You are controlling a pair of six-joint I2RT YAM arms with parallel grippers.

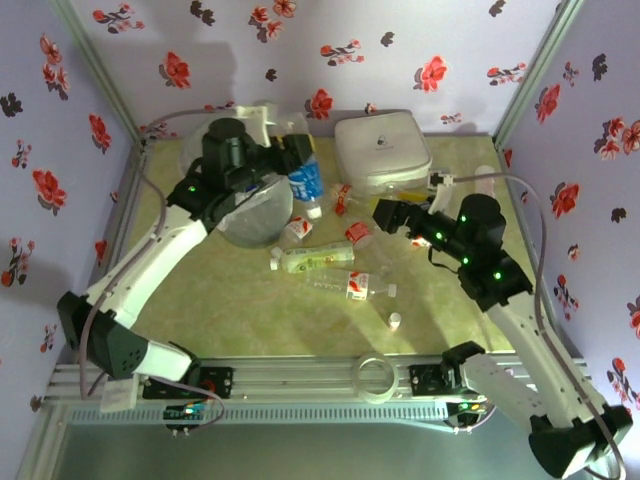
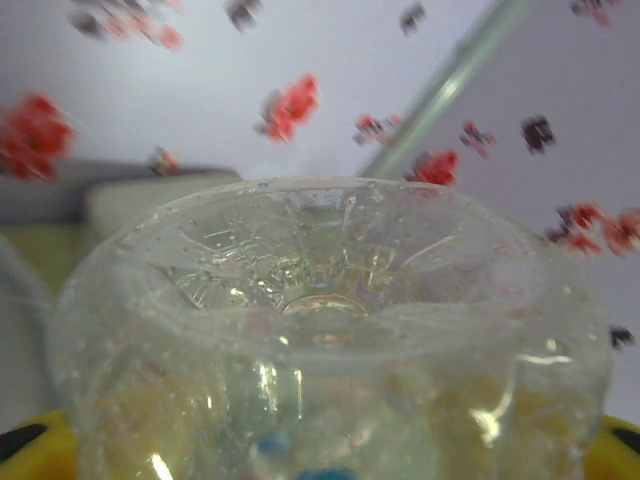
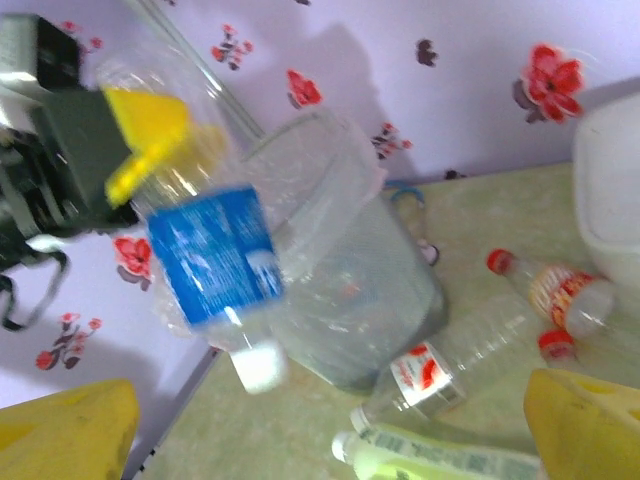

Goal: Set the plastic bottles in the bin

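Gripping blue-labelled bottle [image 1: 306,183] in left claw [image 1: 296,152], right claw [image 1: 387,214] released, green tabletop [image 1: 230,312], lilac flowered walls [image 1: 400,28].

No text is legible: the blue-labelled bottle [image 3: 215,258] and red-and-white-labelled bottle [image 3: 425,372] show only blur.

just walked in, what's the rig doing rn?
Left gripper holds a blue-labelled bottle, cap down, up beside the bin, not yet inside it. Right gripper is open and empty, hovering over the table near the other bottles, which lie loose to the right of the bin.
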